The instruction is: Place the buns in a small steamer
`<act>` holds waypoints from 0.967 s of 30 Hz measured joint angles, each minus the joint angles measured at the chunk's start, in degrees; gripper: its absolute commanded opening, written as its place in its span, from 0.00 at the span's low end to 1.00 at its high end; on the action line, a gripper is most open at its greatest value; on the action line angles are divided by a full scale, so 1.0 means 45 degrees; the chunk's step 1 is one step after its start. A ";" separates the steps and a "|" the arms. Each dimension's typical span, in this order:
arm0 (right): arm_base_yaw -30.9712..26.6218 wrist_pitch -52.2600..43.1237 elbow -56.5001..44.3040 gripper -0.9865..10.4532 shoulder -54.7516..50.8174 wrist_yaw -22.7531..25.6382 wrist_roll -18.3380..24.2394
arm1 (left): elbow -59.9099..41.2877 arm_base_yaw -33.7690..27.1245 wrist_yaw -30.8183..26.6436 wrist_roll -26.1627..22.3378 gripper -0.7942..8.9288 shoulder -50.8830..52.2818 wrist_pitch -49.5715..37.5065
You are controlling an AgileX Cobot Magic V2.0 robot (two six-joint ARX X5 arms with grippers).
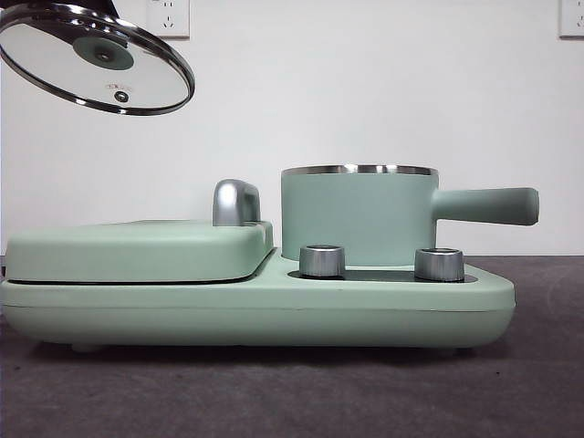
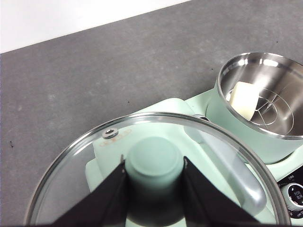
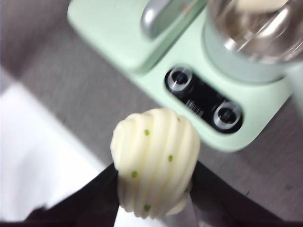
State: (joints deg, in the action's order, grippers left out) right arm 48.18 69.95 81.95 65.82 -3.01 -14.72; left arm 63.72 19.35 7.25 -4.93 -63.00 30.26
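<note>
The mint-green small steamer (image 1: 358,214) stands uncovered on the right of its base, its long handle pointing right. In the left wrist view its steel inside (image 2: 272,94) holds the smooth cream bun (image 2: 245,100) on a wire rack. My left gripper (image 2: 154,168) is shut on the green knob of the glass lid (image 2: 142,142), held high at the upper left in the front view (image 1: 96,57), tilted. My right gripper (image 3: 154,182) is shut on the ridged bun with green specks (image 3: 155,158), held in the air in front of the appliance.
The flat mint-green griddle plate (image 1: 137,248) with a chrome handle (image 1: 234,202) takes up the left half of the base. Two steel knobs (image 1: 321,260) (image 1: 439,264) sit at the front of the steamer. A dark grey table (image 1: 292,392) lies all around.
</note>
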 measured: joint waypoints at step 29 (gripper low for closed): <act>-0.3638 -0.3410 0.1928 0.26 0.7767 -0.0053 0.3235 | 0.0000 0.0000 0.0000 0.0000 0.10 0.0000 0.0005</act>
State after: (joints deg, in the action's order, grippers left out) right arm 31.81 54.61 90.63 100.77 -3.25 -0.16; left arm 63.72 19.35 7.25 -4.93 -63.00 30.28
